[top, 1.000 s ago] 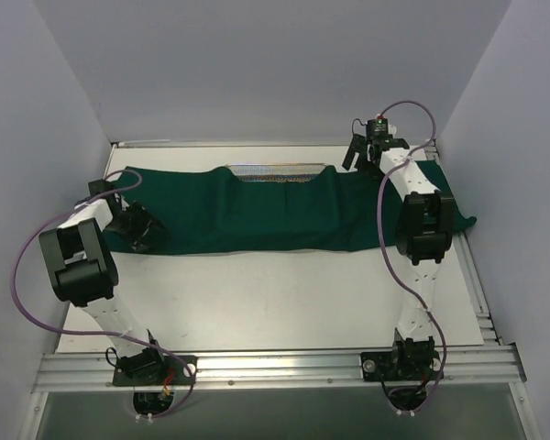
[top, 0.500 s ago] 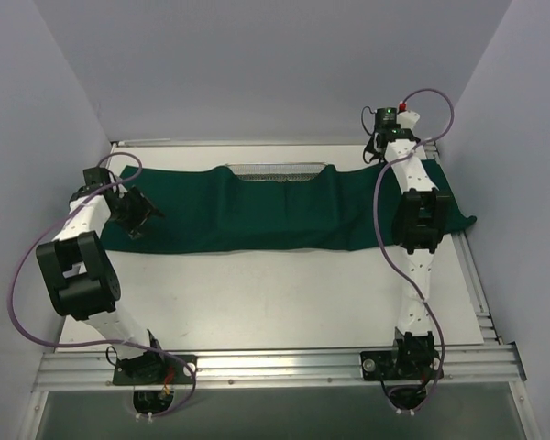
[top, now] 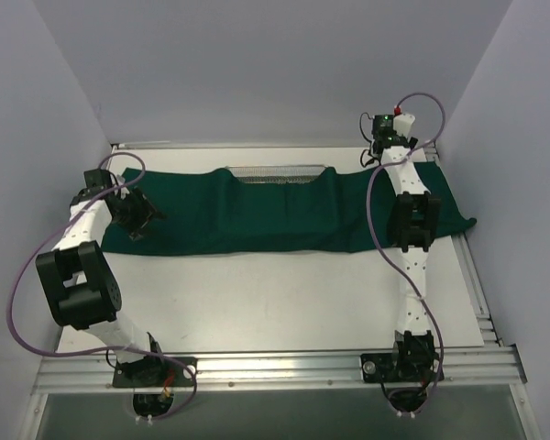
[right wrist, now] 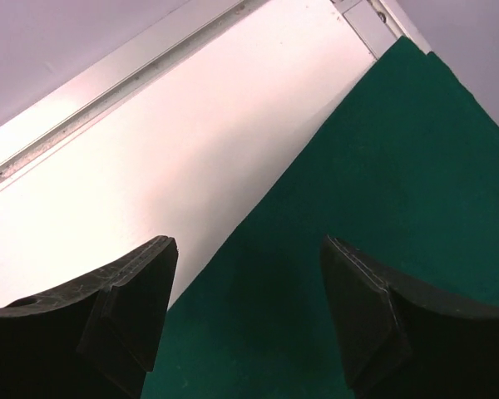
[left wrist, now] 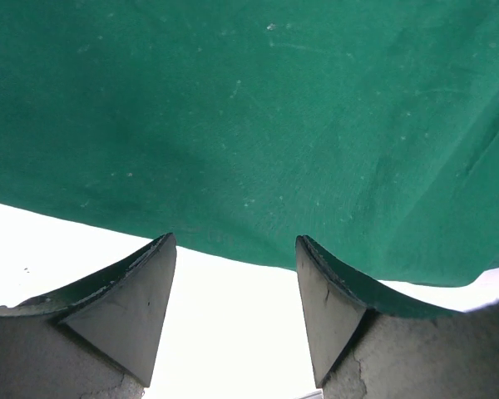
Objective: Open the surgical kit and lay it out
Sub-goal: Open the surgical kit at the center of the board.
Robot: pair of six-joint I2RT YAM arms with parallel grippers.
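Note:
The dark green cloth lies spread in a long strip across the back of the table. A strip of the silver mesh tray shows at its back edge; the rest of the tray and the instruments are hidden under the cloth. My left gripper is open and empty at the cloth's left end. In the left wrist view its tips sit at the cloth's edge. My right gripper is open and empty over the cloth's back right part, at the cloth's edge in the right wrist view.
The white table runs in front of the cloth. A metal rail and the back wall lie just behind the right gripper. Side walls stand close on both sides. The cloth's right end hangs over the table's right edge.
The left gripper rose and shifted back and left along the cloth's left end. The right gripper swung right, toward the cloth's back right corner. The cloth has not moved.

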